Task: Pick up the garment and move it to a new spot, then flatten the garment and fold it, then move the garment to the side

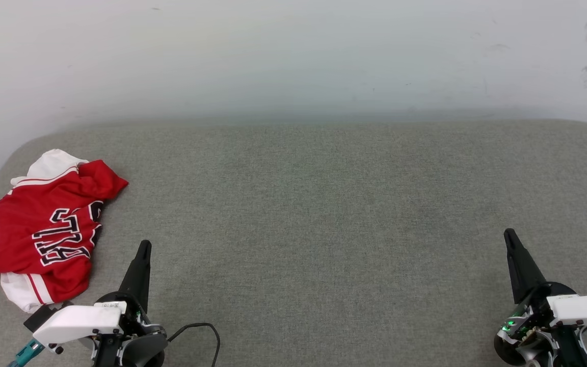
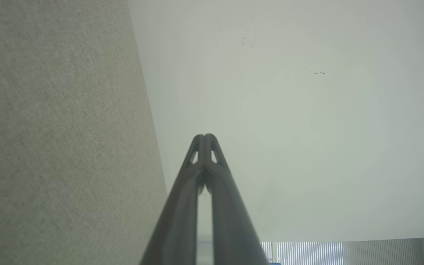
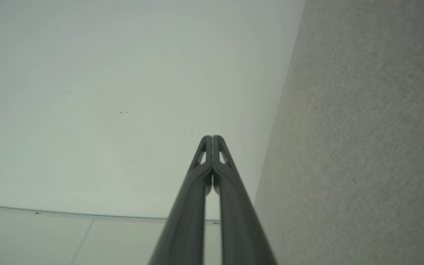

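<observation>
Garment [image 1: 38, 229]: black lettering [image 1: 67, 237] with white outline on the red front, lying sideways in the head view. The cloth is crumpled; "S", "T", "A" can be made out, the other characters are lost in folds. White sticker [image 1: 111, 305] on the lower-left wrist housing [image 1: 77, 322]: print too small to read.

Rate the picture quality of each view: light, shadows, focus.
Head view: soft, even light, no glare; the garment is sharp, its lettering crisp, with a faint shadow where the wall meets the grey surface. Left wrist view: hazy and washed out, the left gripper blurred near the lens. Right wrist view: clearer, the right gripper fairly crisp, the surface's weave visible.
</observation>
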`<state>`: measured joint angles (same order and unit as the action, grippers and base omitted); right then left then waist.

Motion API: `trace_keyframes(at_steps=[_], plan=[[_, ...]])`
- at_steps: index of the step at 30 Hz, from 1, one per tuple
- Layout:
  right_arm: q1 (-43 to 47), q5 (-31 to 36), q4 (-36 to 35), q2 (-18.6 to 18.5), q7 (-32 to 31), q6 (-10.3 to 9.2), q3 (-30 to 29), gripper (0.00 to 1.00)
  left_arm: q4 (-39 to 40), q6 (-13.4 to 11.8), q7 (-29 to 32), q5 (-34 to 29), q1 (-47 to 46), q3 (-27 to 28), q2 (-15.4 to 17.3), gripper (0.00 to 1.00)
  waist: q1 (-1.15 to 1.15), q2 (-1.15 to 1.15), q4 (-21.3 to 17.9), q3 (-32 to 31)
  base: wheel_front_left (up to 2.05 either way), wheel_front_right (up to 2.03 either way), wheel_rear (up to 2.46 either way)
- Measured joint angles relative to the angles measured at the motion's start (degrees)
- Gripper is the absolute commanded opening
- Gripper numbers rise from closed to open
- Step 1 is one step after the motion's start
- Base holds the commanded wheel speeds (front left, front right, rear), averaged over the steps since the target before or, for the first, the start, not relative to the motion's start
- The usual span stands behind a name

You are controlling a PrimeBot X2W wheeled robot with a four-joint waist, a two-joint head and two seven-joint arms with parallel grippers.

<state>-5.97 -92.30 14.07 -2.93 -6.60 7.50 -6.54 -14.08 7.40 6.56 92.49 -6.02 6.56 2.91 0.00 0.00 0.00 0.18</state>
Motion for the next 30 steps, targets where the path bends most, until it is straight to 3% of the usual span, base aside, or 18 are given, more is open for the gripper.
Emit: trace_keyframes(at_steps=[30], plan=[[0.0,0.0,0.0,0.0,0.0,0.00,0.0,0.00,0.0,0.0,0.0,0.0,0.0,0.0,0.0,0.00,0.00,0.00,0.0,0.0,0.00,0.00,0.00]])
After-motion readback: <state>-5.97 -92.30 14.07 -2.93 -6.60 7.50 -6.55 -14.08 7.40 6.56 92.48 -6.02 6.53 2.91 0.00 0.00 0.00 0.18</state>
